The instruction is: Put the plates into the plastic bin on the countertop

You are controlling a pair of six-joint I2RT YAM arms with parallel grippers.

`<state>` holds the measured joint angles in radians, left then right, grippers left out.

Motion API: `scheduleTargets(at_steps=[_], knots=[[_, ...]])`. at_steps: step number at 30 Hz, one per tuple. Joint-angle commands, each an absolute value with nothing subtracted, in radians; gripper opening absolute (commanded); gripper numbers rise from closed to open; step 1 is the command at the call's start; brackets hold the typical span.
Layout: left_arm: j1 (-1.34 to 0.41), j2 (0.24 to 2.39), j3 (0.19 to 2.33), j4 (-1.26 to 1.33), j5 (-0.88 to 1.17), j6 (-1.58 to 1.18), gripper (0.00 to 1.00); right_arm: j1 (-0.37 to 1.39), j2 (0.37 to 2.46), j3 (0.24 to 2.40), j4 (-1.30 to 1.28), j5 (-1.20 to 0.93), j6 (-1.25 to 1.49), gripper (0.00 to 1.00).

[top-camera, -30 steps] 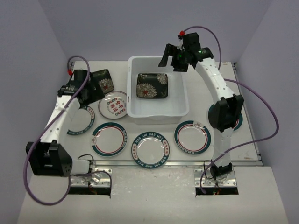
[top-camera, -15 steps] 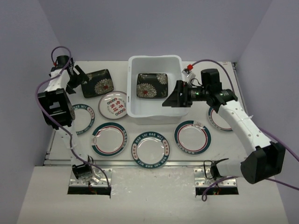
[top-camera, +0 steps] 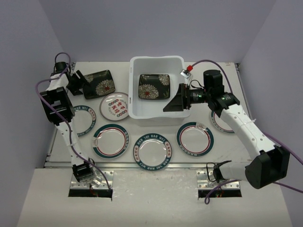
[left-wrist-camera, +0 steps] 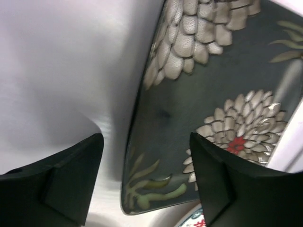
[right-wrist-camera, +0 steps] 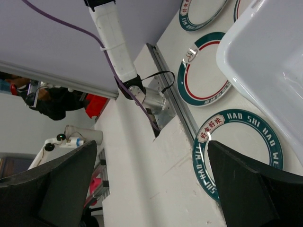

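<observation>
A black floral plate (top-camera: 100, 84) lies at the back left of the countertop (top-camera: 118, 71). My left gripper (top-camera: 78, 80) is at its left edge. In the left wrist view this plate (left-wrist-camera: 213, 94) has its edge between the jaws of the left gripper (left-wrist-camera: 146, 139), which is open, one finger over the plate and the other over bare countertop. The plastic bin (top-camera: 182, 109) holds a second black floral plate (top-camera: 154, 86). My right gripper (top-camera: 174, 103) hangs open and empty at the bin's right wall. A small white plate with red characters (top-camera: 116, 105) lies left of the bin.
Several teal-rimmed plates lie along the front: (top-camera: 83, 120), (top-camera: 110, 140), (top-camera: 152, 150), (top-camera: 195, 138); another (top-camera: 227, 120) is partly under the right arm. The right wrist view shows the bin's corner (right-wrist-camera: 270, 61), three of these plates (right-wrist-camera: 241, 151) (right-wrist-camera: 203, 71) and the left arm's base (right-wrist-camera: 151, 99).
The left gripper has settled at the black plate's left edge and its jaws have narrowed. The right arm has swung from behind the bin down to its right wall.
</observation>
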<state>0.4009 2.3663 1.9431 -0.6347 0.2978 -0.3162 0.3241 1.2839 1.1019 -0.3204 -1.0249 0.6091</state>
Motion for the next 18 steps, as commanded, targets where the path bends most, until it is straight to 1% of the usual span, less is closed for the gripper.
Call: scheduleTargets(at_steps=[1,4,5,6,7,10,12,14,18], knots=[[0.410,2.452,1.985,-0.626,0.413,-0.293,0.62,0.327,1.279,1.141,-0.256,-1.081,0.611,0.99],[0.415,2.476,1.998,-0.631,0.388,-0.290,0.37,0.327,1.276,1.134,-0.220,-1.093,0.641,0.99],[0.415,2.486,2.007,-0.635,0.383,-0.289,0.27,0.327,1.274,1.134,-0.212,-1.096,0.648,0.99],[0.414,2.499,2.013,-0.643,0.378,-0.291,0.13,0.328,1.272,1.136,-0.206,-1.097,0.654,0.99],[0.414,2.510,2.024,-0.649,0.371,-0.294,0.07,0.327,1.271,1.140,-0.208,-1.097,0.655,0.99],[0.416,2.520,2.041,-0.651,0.358,-0.308,0.00,0.327,1.272,1.155,-0.212,-1.092,0.657,0.99],[0.416,2.499,2.041,-0.625,0.361,-0.326,0.00,0.327,1.271,1.160,-0.212,-1.086,0.663,0.99],[0.419,2.473,2.020,-0.572,0.409,-0.350,0.00,0.327,1.272,1.158,-0.207,-1.088,0.674,0.99],[0.449,2.370,1.924,-0.376,0.614,-0.499,0.00,0.327,1.280,1.148,-0.193,-1.086,0.705,0.99]])
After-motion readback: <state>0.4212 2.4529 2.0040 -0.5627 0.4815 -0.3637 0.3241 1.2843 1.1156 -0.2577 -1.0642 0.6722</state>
